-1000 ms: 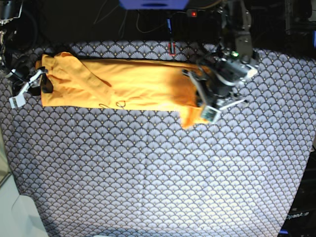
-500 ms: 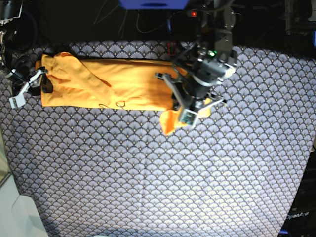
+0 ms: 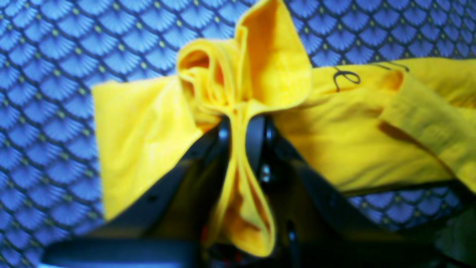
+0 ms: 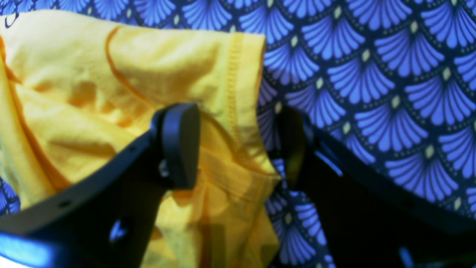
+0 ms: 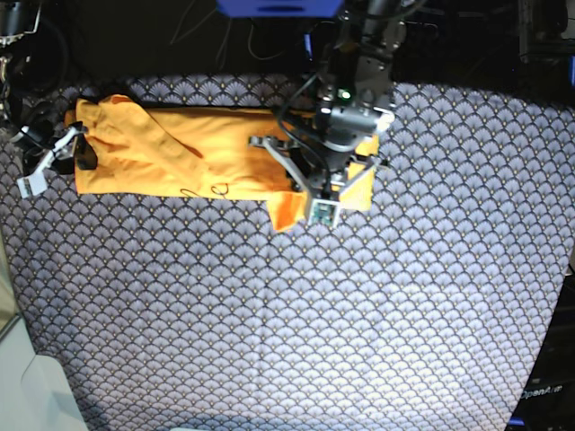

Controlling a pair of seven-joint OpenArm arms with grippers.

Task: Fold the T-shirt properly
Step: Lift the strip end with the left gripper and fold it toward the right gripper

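- T-shirt (image 5: pixel 193 153) lay as a long narrow band along the far edge of the surface (image 5: pixel 287 323), already folded lengthwise; one end sat by the right gripper (image 5: pixel 49 166), the other end was held up by the left gripper (image 5: pixel 314 193).
- Change over the last sec: left arm had carried its end of the shirt sideways along the band, from above the shirt's end to a short way in from it, still well short of the band's mid-length. Lifted end now doubled back over the flat part, w/ a loose flap (image 5: pixel 286 211) hanging toward the near side.
- Left fingers (image 3: pixel 223 134) were closed tight on a bunched pinch of yellow cloth; wrist view showed fabric squeezed between them and ballooning out above and to both sides. Small dark scribble mark (image 3: pixel 346 78) visible on the cloth just beside the grip.
- Right gripper hadn't moved in that sec. Its fingers (image 4: pixel 178 145) stood wide apart, straddling the hemmed edge (image 4: pixel 234 82) of the shirt end, one over cloth, the other over bare tablecloth (image 4: pixel 372 93). Not gripping; whether they touched the cloth – couldn't tell.
- Meaning for task: crosswise fold looked underway, prob. still well short of halfway across. Est. next need: carry the end further toward the right-gripper side, lower, release flat.
- Risk: bunched grip + dangling flap may leave a skewed, wrinkled top layer.
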